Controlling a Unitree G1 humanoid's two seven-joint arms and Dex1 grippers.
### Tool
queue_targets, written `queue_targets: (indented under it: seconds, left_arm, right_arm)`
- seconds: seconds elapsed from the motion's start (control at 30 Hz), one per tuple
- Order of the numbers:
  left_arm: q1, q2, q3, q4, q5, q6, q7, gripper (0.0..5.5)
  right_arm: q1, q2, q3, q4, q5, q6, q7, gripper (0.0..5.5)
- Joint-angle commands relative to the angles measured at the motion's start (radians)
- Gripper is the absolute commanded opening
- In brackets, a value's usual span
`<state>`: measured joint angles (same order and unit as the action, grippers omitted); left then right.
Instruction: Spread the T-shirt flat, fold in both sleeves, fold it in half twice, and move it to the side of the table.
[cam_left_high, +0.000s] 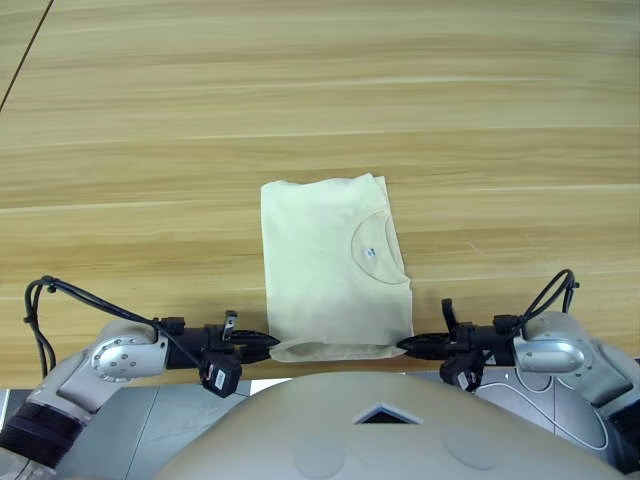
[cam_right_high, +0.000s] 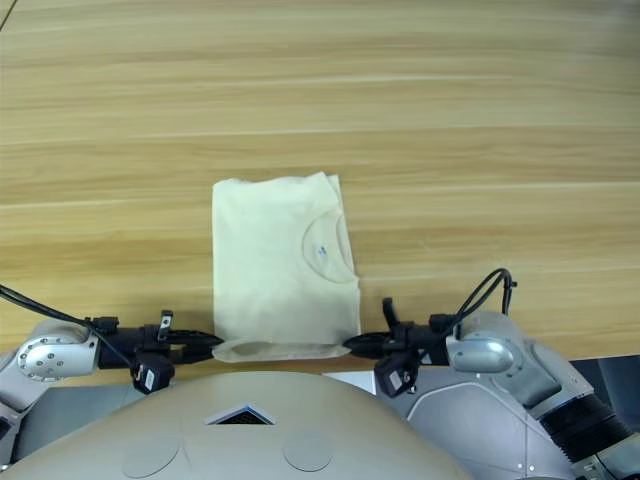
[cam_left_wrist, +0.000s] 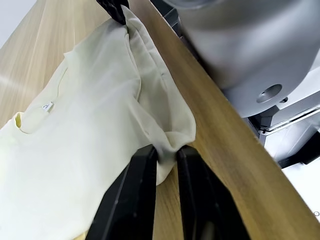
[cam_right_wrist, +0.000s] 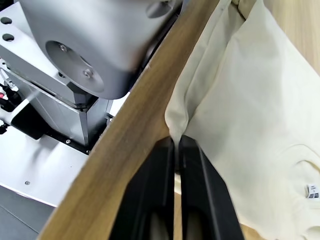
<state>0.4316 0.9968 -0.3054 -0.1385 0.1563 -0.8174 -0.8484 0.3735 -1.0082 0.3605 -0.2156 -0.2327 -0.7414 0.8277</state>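
Left eye view, item one: T-shirt (cam_left_high: 325, 270), pale yellow, folded to a narrow oblong with no sleeve sticking out. It lies on the wood-grain worktop (cam_left_high: 300, 100), long sides running from the near edge toward the far edge. Its folded side reaches the near edge and bunches slightly there. The neckline (cam_left_high: 380, 250) sits against the right long side, toward the far end, with a small label (cam_left_high: 370, 252) inside it.

Item two: left jaws, at the near edge, closed narrow on the folded side's near-left corner. The left wrist view shows a gathered fold of cloth (cam_left_wrist: 167, 142) pinched between the two black fingers (cam_left_wrist: 142, 170).

Item three: right jaws, at the near edge, closed narrow on the folded side's near-right corner. The right wrist view shows the cloth edge (cam_right_wrist: 177, 120) drawn into the slit between the black fingers (cam_right_wrist: 160, 170).

Item four: folded side between the two grips, slack and lightly rumpled along the near edge.
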Motion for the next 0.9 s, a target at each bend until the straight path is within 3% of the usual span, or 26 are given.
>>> queue_targets:
  seconds: [0.03,0.3,0.7,0.9]
  left_arm:
    - [-0.008,0.005,0.004,0.005,0.008,-0.015,0.013,0.74]
    - [0.054,0.051,0.039,0.004,-0.027,-0.067,0.035,0.74]
    - [0.147,0.156,0.031,-0.089,-0.384,-0.232,0.022,0.74]
    - [0.063,0.071,0.014,0.02,-0.242,-0.112,0.01,0.74]
  right_arm:
    - [0.023,-0.042,-0.026,-0.048,0.055,-0.027,0.004,0.03]
    - [0.116,-0.11,-0.125,-0.091,0.148,-0.112,-0.031,0.03]
    - [0.169,-0.118,-0.182,-0.08,0.181,-0.163,-0.045,0.03]
    - [0.145,-0.099,-0.161,-0.064,0.17,-0.16,-0.038,0.03]
